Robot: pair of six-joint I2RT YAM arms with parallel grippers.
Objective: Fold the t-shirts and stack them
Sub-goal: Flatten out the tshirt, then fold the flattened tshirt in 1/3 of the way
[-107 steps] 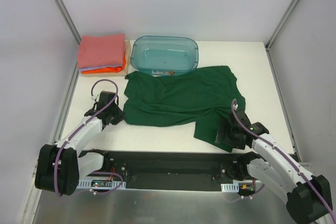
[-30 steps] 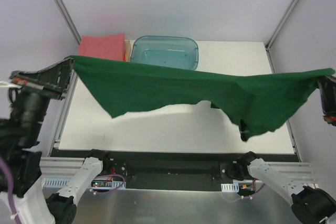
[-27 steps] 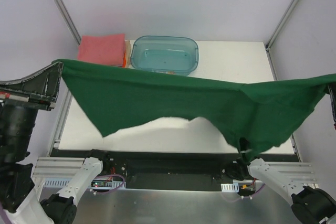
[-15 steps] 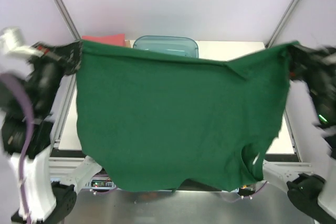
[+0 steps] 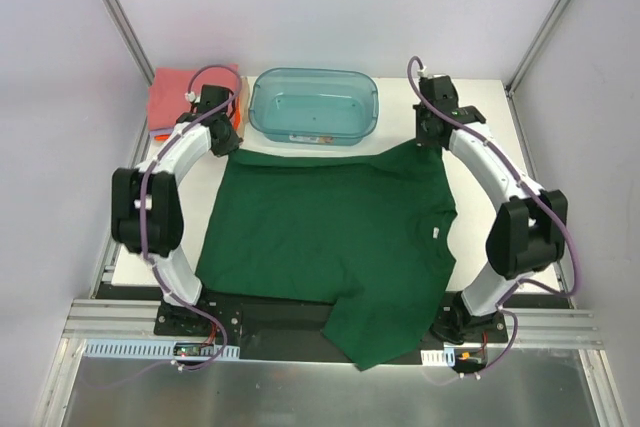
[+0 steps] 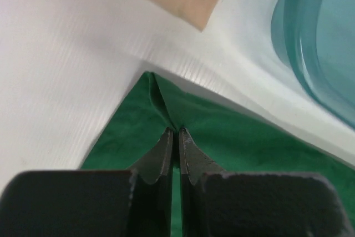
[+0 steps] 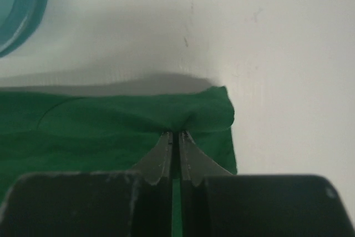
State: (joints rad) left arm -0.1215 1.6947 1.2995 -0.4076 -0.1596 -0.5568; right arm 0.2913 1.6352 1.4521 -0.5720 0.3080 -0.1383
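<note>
Dark green t-shirt (image 5: 330,237) spread flat, far corners clamped in left gripper (image 6: 176,134), right gripper (image 7: 176,135); folding, stacking onto folded pile (image 5: 183,97) not yet done.

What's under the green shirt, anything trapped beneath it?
The green shirt lies spread on the white table, its near part draped over the black base plate. No lump shows, but whatever it covers is hidden.

Spread shirt (image 5: 330,237) lies across the centre of the worktop (image 5: 398,97), overhanging its 6 o'clock edge. The bin (image 5: 313,105) sits just behind at 12 o'clock, with folded shirts (image 5: 178,97) to its left at 10 o'clock.
</note>
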